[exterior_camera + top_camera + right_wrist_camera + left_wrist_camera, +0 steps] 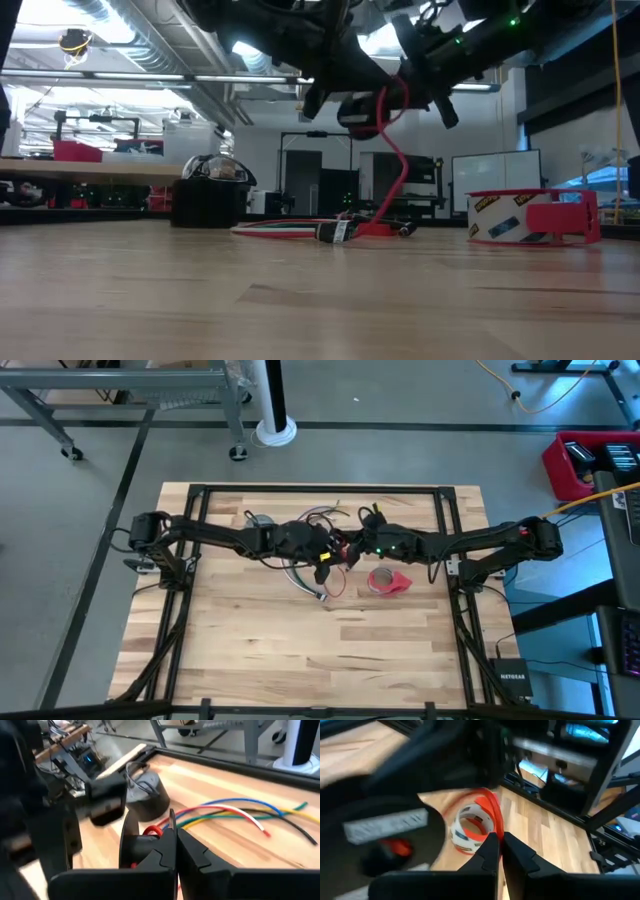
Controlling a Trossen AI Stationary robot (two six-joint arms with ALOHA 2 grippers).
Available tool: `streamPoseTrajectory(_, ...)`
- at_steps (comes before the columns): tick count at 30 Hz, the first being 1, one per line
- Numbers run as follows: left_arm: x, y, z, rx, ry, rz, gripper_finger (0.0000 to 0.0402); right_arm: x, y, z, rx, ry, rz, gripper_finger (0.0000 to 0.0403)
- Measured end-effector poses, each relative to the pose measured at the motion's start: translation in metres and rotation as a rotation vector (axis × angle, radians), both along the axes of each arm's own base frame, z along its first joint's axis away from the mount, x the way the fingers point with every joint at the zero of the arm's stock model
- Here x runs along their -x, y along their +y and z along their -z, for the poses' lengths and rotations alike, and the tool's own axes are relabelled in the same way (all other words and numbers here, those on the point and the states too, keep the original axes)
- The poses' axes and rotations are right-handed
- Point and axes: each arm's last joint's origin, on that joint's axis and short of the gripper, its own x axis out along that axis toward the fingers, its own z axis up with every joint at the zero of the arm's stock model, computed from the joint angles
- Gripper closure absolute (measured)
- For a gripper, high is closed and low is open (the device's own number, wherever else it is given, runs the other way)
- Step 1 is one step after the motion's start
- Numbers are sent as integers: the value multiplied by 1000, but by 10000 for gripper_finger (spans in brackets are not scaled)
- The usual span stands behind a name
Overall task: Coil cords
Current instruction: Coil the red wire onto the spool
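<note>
- Pale wooden table (300, 650), plank-jointed and matte, spreads bare across the front and is the largest thing here; a black metal frame runs round its edge.
- Both dark arms meet above mid-table. The left gripper (322, 567) and right gripper (350, 550) hang close together, each with fingers pressed together; in the low view a red wire (392, 170) drops in a loose bend from between them down to the tabletop, apparently pinched, though which gripper grips it I cannot tell.
- Long bundle of thin wires (312, 582) sprawls just below the grippers, uncoiled: glossy red, green and white strands lying flat, with a dark plug end (335, 232) on the wood. My judgement: coiling has barely begun, and most of the length remains to be wound.
- Loose wires (235, 815) in blue, red, white, yellow and green fan out unwound near the far edge.
- Dark round cylinder (145, 795) sits left of them, with short cable loops on top.
- White printed tape roll (388, 581), in a red dispenser that juts out to one side, rests just right of the bundle.
</note>
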Motion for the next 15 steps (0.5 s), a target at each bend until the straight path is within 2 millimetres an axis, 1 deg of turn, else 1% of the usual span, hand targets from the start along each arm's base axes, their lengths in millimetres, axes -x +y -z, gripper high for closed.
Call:
streamPoseTrajectory(6, 9, 9, -6, 1, 38, -26, 401, 3, 0, 4, -7, 56, 1, 402)
streamPoseTrajectory(9, 15, 13, -11, -3, 57, -40, 401, 5, 0, 2, -8, 60, 0, 402)
streamPoseTrajectory(15, 21, 22, -11, -11, 104, -60, 401, 8, 2, -5, -29, 27, -55, 402)
